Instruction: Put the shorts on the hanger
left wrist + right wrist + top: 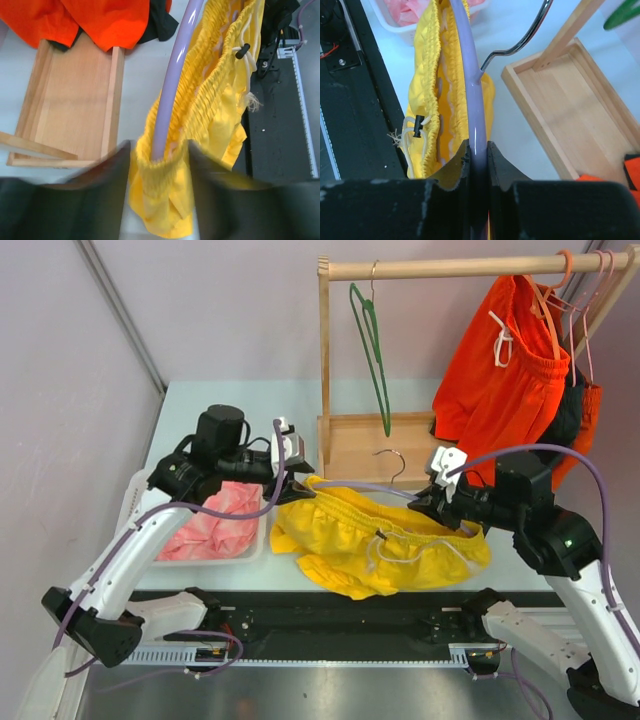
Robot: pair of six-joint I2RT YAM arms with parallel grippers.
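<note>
The yellow shorts (380, 545) hang bunched above the table in front of the wooden rack, with their elastic waistband threaded over the lilac hanger (350, 485). My right gripper (425, 502) is shut on the hanger's lilac bar (470, 75), just below the silver hook (520, 40). The white drawstring (412, 137) hangs to the left of it. My left gripper (157, 165) stands open at the hanger's (170, 85) other end. Its blurred fingers (107, 180) straddle the gathered waistband of the shorts (220, 90), where the bar disappears into the fabric.
A white bin (135, 490) holding pink cloth (215, 520) sits at the left. The wooden rack's tray base (365, 445) lies just behind the shorts. On its top rail hang a dark green hanger (375, 350) and orange shorts (505, 360). A black rail (350, 615) runs along the near edge.
</note>
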